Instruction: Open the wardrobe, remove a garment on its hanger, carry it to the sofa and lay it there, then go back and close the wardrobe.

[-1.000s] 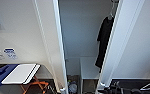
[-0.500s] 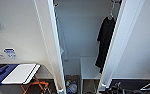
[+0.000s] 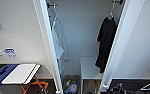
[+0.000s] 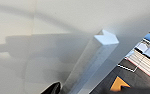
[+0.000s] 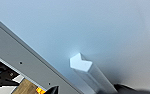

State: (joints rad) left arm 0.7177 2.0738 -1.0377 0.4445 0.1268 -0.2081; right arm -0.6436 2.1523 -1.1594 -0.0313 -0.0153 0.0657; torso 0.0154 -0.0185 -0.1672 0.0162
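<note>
With both doors swung wide, the wardrobe [image 3: 77,37] stood open in the head view, its left door [image 3: 21,32] and right door [image 3: 141,40] spread to either side. The garment [image 3: 105,45] hung at the right of the interior from the hanger [image 3: 111,13], whose hook went up to the rail, just beside the right door's edge. A white top [image 3: 58,42] hung at the left, near the left door's edge. Below lay a white shelf [image 3: 89,68], and a basket [image 3: 71,85] of small items sat on the floor. Each wrist view looked along a white door handle [image 4: 101,50] [image 5: 87,70] at close range; whether either arm's jaws were wide or narrow could not be told.
</note>
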